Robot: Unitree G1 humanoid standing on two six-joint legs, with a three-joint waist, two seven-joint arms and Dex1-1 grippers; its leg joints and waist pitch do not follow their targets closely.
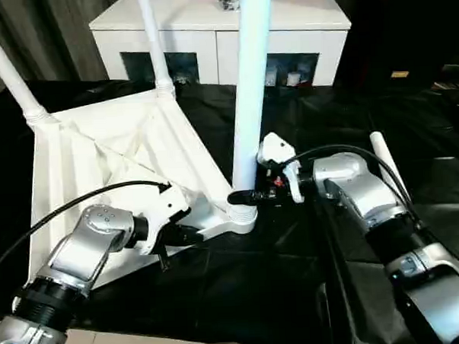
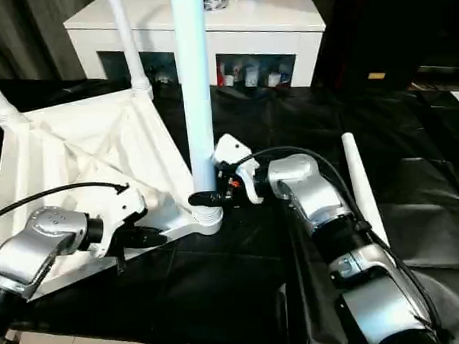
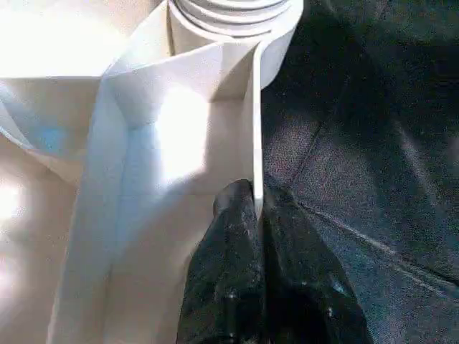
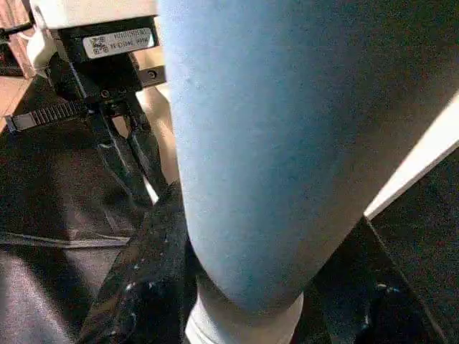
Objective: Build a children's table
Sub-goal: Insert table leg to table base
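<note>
Both forearms are showing brushed silver housings with rounded elbow-side caps, stepping down into black ribbed collars nearer the body. The left forearm is carrying two small dark fasteners on its silver cap. A thin black cable is looping in an arc over each forearm toward the wrist. Each wrist is ending in a white moulded block ahead of the silver section. The left hand and the right hand are each presenting two black fingers. Red wiring is showing at the right wrist.
</note>
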